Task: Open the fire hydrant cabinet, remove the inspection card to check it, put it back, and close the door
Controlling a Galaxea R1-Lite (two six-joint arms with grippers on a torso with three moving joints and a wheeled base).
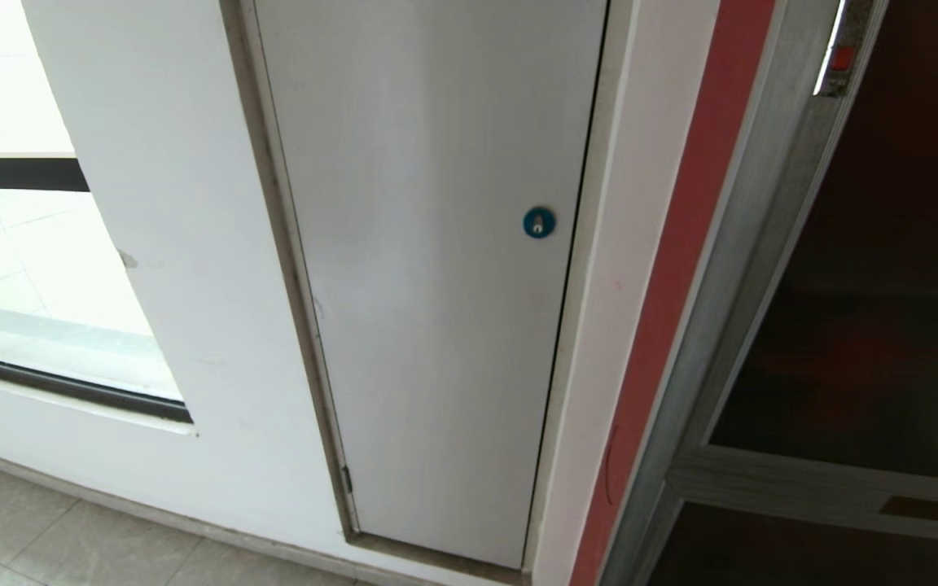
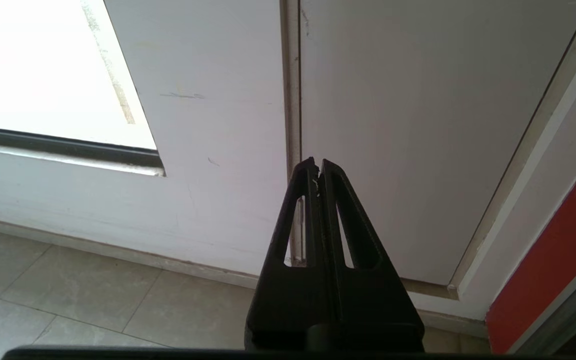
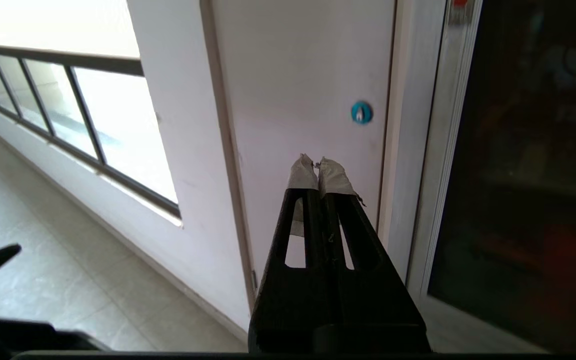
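Fire hydrant cabinet (image 1: pixel 713 268) sits at the right edge of the head view, long axis vertical, leaning in frame because the camera looks down at an angle. Silver frame, with a red strip (image 1: pixel 685 244) running up its left side. The door (image 1: pixel 884 268) is the big dark tinted glass panel, face toward the robot, flush in the frame, shut. Small red latch (image 1: pixel 841 59) at its upper left edge. A smaller dark panel with a rectangular label (image 1: pixel 921 509) sits below the crossbar. Inspection card not in view.

Plain white door (image 1: pixel 436 268) with round blue lock (image 1: pixel 539 222) fills mid-frame, left of the cabinet. Window (image 1: pixel 46 285) further left, tiled floor (image 1: pixel 70 537) below.

Neither arm shows in the head view.

Right gripper (image 3: pixel 316 161): fingers pressed together, tips wrapped in pale tape, holding nothing. Aimed level at the white door, just below the blue lock; cabinet glass is off to one side of it.

Left gripper (image 2: pixel 316 162): fingers closed tip to tip, empty. Points down toward the bottom of the white door's hinge-side frame, near the floor line.
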